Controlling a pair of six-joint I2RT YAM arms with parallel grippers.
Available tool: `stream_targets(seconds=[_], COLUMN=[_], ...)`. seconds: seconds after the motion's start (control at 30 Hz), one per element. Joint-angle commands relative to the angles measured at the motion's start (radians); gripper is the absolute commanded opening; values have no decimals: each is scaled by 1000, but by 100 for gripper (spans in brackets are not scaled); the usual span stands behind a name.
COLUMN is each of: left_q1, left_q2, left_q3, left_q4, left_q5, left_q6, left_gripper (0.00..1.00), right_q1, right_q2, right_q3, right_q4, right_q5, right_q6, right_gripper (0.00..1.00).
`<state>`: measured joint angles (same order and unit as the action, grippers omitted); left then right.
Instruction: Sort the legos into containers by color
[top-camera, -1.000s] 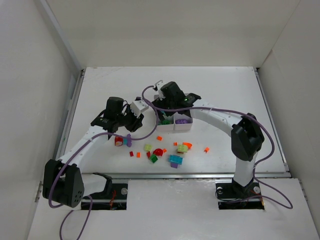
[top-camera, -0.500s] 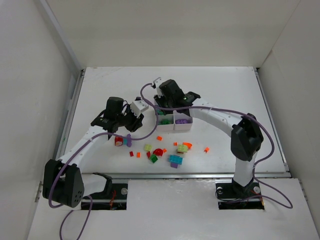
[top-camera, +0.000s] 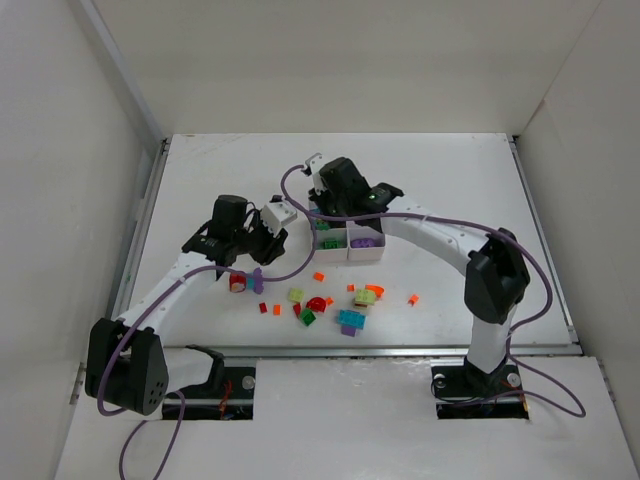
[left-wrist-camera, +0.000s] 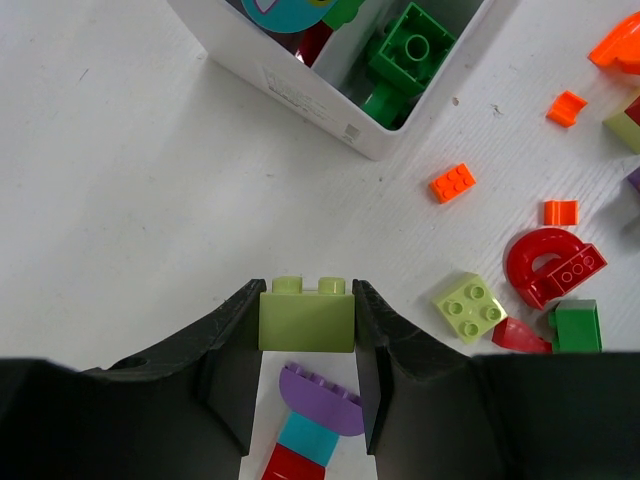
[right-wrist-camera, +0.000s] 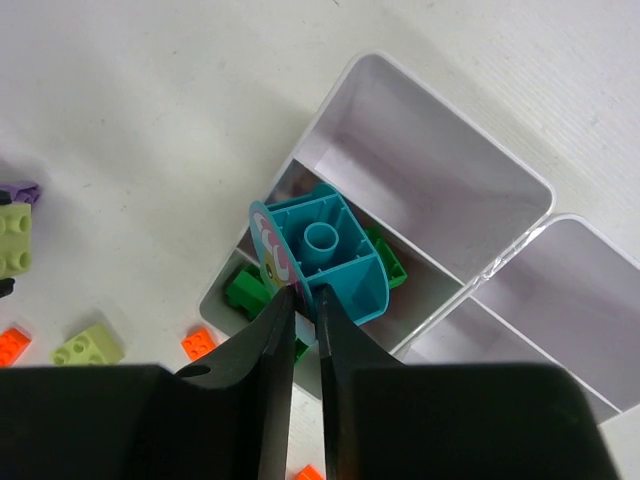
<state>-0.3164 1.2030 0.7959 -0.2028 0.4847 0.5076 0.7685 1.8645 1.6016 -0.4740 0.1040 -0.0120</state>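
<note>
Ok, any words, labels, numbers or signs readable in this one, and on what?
None can be read.
White container, outer wall: a faint printed line and a small square mark, too small to read.
Cyan piece: a printed picture, no legible letters.

The whole tabletop (top-camera: 420, 170) was taken in by a fixed camera set high above and behind the two arm bases (top-camera: 125, 370), which lay at the bottom edge, and it was tilted down and forward. The left wrist view was aimed almost straight down from close above the tabletop, the left tool (left-wrist-camera: 306, 300) and the yellow-green brick (left-wrist-camera: 305, 325) between its fingers filling the lower edge. The right wrist view was likewise pointed downward at close range, past the right tool (right-wrist-camera: 303, 300) and the cyan brick (right-wrist-camera: 325, 255) at its tips. The white tray (right-wrist-camera: 470, 130) was shared by all three views, only one corner being caught by the left wrist camera. Scattered bricks (left-wrist-camera: 452, 182) beside it were seen in each.
</note>
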Motion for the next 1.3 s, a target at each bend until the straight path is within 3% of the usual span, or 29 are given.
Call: stream_targets(seconds=[0.0, 0.6, 0.73, 0.83, 1.03, 1.27], left_q1=[4, 4, 4, 23, 59, 68], left_q2=[-10, -10, -19, -37, -152, -290], left_q3=[-4, -4, -14, -3, -12, -81], left_q4=[29, 29, 39, 14, -27, -6], left_q5=[14, 3, -21, -21, 26, 92], left_q6=[-9, -9, -9, -20, 5, 19], left_gripper=[0, 0, 0, 0, 0, 0], right_q1=[-8, -8, -8, -8, 15, 26], right_q2=[-45, -192, -203, -140, 79, 182], right_q3=[-8, -126, -126, -82, 190, 218], right_q4=[38, 175, 208, 221, 97, 106], right_q5=[11, -75, -209, -355, -435, -518], right_q6=[-25, -75, -75, -100, -147, -148], right_gripper=[0, 0, 0, 0, 0, 0])
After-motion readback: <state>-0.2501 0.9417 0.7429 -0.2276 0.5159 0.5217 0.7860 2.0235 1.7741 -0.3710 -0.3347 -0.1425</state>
